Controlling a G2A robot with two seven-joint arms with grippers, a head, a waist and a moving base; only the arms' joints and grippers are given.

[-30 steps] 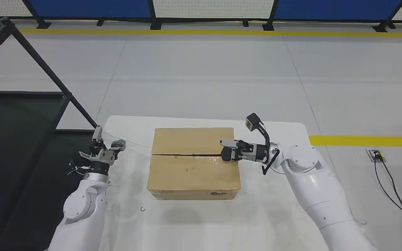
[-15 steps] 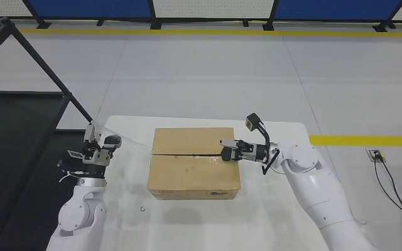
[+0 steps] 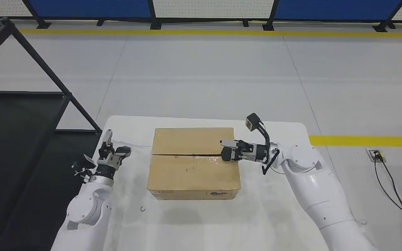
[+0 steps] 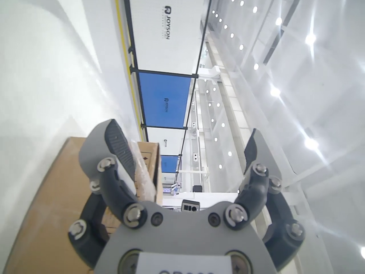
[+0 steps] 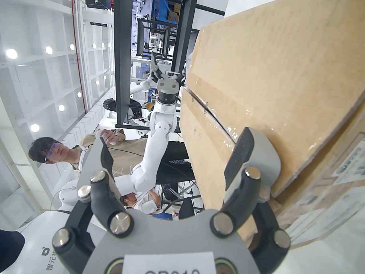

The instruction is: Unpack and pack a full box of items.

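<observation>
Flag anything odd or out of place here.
A crinkled strip of clear tape clings to the open left pincer beside the cardboard box; it looks stuck there rather than held.

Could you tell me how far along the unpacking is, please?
Early. Done: clear tape looks partly peeled from the box, a strip clinging to the open left end effector. In hand: the open right end effector rests at the top seam. Remaining: the box is closed, nothing unpacked or repacked.
</observation>
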